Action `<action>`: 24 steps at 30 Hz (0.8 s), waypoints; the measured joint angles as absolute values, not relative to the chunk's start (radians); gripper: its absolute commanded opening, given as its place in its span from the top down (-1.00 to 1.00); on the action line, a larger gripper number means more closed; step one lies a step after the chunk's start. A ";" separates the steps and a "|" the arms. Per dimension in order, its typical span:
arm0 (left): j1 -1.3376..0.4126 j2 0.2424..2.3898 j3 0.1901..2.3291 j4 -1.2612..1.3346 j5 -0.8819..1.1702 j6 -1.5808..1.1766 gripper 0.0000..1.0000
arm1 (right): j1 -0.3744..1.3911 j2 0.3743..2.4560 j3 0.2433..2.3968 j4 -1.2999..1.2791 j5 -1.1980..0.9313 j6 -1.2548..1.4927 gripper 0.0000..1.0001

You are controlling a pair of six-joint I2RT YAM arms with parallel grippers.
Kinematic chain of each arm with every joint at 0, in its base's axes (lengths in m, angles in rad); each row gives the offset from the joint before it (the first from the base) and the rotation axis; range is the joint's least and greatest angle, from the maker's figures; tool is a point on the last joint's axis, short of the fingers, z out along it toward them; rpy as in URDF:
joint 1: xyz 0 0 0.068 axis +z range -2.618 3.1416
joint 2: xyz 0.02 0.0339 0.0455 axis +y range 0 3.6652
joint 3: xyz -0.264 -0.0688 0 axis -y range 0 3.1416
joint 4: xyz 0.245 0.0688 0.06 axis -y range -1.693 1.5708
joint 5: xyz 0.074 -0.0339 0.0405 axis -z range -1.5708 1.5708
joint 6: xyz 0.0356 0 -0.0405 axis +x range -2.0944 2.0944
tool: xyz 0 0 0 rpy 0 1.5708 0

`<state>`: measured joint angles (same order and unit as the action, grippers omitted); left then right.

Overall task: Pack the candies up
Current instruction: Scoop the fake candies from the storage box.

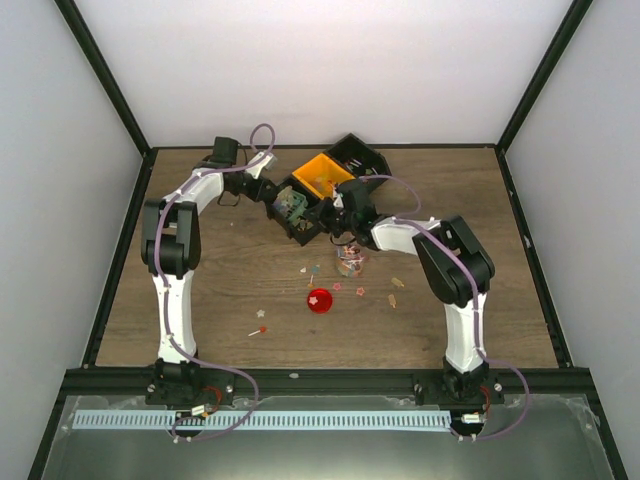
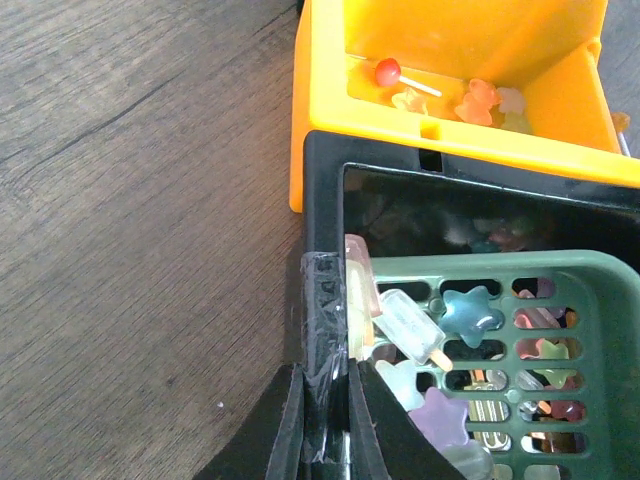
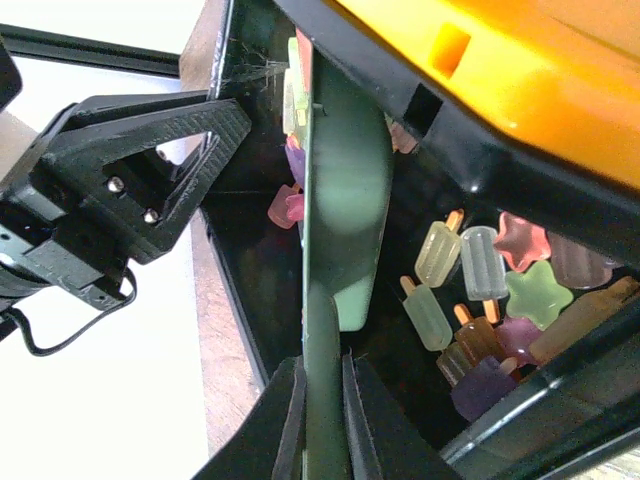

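Two robot arms meet at the far centre of a wooden table [image 1: 220, 270]. The left gripper [image 2: 325, 440] is clamped on the taped wall of a black bin [image 2: 322, 200]. The right gripper [image 3: 320, 415] is clenched on the handle of a green scoop [image 3: 345, 200], whose long axis runs straight out from its fingers into that bin. The candies [image 2: 470, 312], small stars and ice-lolly shapes, lie in the scoop's slotted bowl and loose in the bin around it, directly ahead of the right gripper. More sit in an orange bin [image 2: 320, 100] just beyond. A partly filled jar [image 1: 350, 263] stands on the bin's near side, close by the right arm, so that arm looks best placed to carry the load back.
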<state>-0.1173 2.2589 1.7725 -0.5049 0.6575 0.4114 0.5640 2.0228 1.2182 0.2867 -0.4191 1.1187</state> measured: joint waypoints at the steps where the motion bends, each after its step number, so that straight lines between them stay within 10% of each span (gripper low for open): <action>1: -0.117 2.259 1.773 -0.504 0.657 0.408 0.92 | 0.564 2.017 1.213 0.290 -0.419 1.119 0.99; 24: -0.117 2.259 1.765 -0.470 0.647 0.333 0.92 | 0.544 1.895 1.117 0.327 -0.427 1.121 0.99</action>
